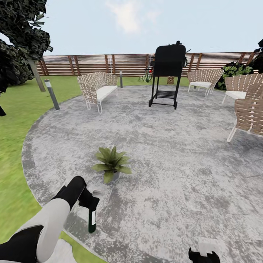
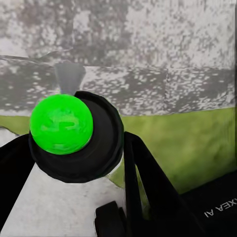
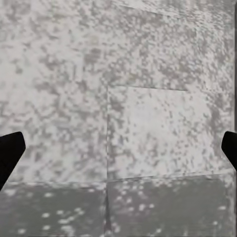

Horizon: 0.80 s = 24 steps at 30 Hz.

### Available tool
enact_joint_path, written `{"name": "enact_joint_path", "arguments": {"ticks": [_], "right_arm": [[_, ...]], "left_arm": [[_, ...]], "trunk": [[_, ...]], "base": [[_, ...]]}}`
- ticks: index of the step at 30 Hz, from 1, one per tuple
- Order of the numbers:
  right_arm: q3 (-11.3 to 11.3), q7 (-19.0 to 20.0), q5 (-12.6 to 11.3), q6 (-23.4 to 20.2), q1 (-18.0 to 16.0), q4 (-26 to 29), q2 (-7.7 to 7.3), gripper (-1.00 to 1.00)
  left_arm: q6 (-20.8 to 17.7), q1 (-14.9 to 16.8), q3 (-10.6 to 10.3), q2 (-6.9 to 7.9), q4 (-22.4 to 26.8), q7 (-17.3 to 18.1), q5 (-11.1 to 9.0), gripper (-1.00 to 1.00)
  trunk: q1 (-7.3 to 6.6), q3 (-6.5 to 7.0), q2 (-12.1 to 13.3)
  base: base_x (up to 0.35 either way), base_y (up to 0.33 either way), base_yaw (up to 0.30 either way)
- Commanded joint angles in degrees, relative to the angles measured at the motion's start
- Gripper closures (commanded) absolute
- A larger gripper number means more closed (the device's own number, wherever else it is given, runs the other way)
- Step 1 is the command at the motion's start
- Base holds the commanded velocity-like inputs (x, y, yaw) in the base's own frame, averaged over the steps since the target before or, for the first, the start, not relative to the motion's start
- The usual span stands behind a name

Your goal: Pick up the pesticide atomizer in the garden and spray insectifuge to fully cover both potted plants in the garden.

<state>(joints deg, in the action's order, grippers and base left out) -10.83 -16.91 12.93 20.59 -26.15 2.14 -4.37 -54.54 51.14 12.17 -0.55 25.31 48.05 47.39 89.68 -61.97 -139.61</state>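
Head view: the slim dark-green pesticide atomizer [image 1: 92, 219] is gripped by the left claw [image 1: 88, 203], hanging upright just short of the green-leaved potted plant [image 1: 111, 163] on the grey paved patio [image 1: 182, 153]. Its nozzle points forward, towards the plant. The right claw [image 3: 118, 148] is spread open, empty.

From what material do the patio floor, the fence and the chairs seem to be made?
Patio floor: looks like mottled grey stone or concrete, matte, with faint slab joints. Fence: brown horizontal slats, probably wood. Chairs: beige woven strips, perhaps wicker or webbing, on thin white legs, with white seat cushions.
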Motion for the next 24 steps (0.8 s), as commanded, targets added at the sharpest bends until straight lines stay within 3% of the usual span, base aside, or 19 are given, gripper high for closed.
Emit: {"name": "enact_joint_path", "arguments": {"ticks": [1,24], "right_arm": [[-0.5,-0.1,0.6,0.2,0.0,-0.1,-0.01,-1.0],[-0.3,-0.2,0.7,0.1,0.0,-0.2,0.15,-1.0]], "left_arm": [[-0.3,0.0,0.4,-0.03,0.1,0.5,0.5,1.0],[-0.3,-0.8,0.4,0.11,1.7,0.5,0.5,1.0]], "trunk": [[0.02,-0.05,0.0],[0.02,-0.05,0.0]], "base": [[0.249,-0.234,-0.001],[0.271,-0.206,0.0]]}}
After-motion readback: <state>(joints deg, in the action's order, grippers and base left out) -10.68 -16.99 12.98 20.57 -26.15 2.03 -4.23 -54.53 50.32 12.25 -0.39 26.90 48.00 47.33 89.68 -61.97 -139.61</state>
